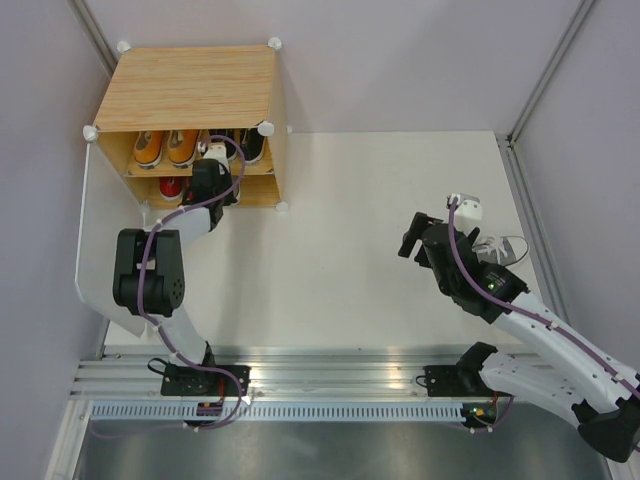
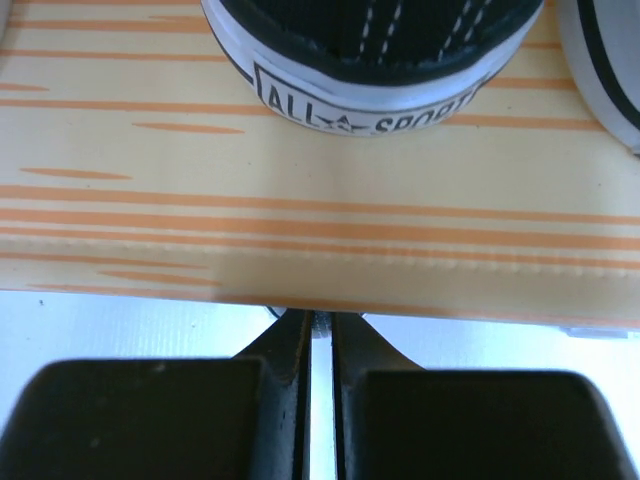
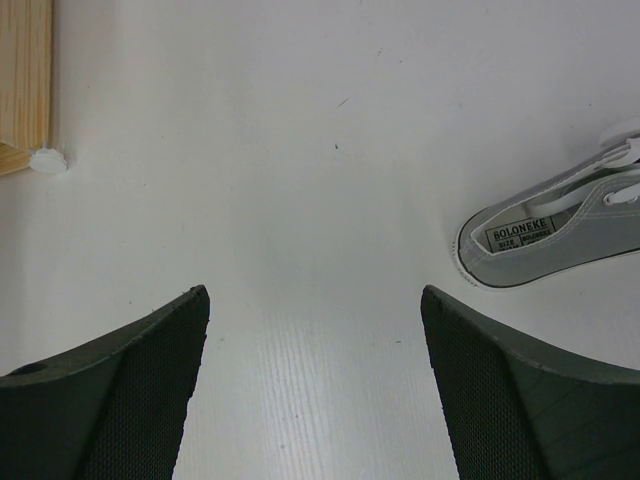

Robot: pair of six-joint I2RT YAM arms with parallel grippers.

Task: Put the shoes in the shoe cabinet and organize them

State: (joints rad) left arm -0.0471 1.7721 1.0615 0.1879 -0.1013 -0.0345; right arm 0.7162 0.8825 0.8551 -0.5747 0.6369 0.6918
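Light wood-grain cube shoe cabinet (image 1: pixel 190 90) at 10 o'clock on white counter (image 1: pixel 350 220); orange canvas sneakers (image 1: pixel 165 148) and black canvas sneakers (image 1: pixel 252 143) on its shelf (image 2: pixel 300 200). Left jaws clenched on a shoe's heel, at shelf edge. Right jaws released, over counter; grey canvas sneaker (image 3: pixel 560 240) at their 2 o'clock.

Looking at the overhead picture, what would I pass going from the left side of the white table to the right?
shoe cabinet → right gripper, jaws open → grey sneaker
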